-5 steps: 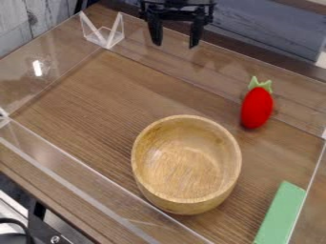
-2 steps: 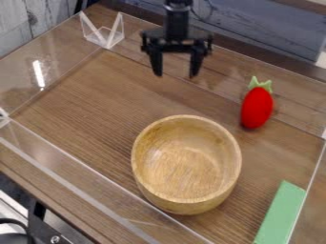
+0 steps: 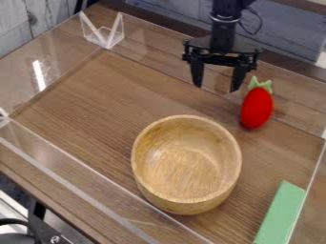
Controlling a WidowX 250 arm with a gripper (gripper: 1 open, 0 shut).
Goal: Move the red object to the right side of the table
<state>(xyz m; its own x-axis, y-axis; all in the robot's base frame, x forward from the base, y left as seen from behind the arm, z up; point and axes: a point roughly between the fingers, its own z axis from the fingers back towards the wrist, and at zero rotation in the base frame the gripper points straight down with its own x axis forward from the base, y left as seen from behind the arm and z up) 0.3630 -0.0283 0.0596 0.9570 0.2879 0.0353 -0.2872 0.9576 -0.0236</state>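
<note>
A clear acrylic wall (image 3: 51,57) borders the left edge of the brown wood-grain table (image 3: 102,105), with a small folded clear plastic piece (image 3: 102,30) standing at the far left corner. A round light wooden bowl (image 3: 188,163) sits empty in the middle foreground. Behind it and to the right, the black robot gripper (image 3: 218,82) points straight down over the tabletop, its two fingers spread wide with nothing between them. Just to the right of the gripper, near but apart from its fingers, the small red strawberry-shaped toy (image 3: 258,105) with a green leafy top stands on the table, close to the right-hand edge. In the lower right corner, a flat light green block (image 3: 283,215) lies at an angle, beside the bowl and partly cut off by the frame's bottom edge.
</note>
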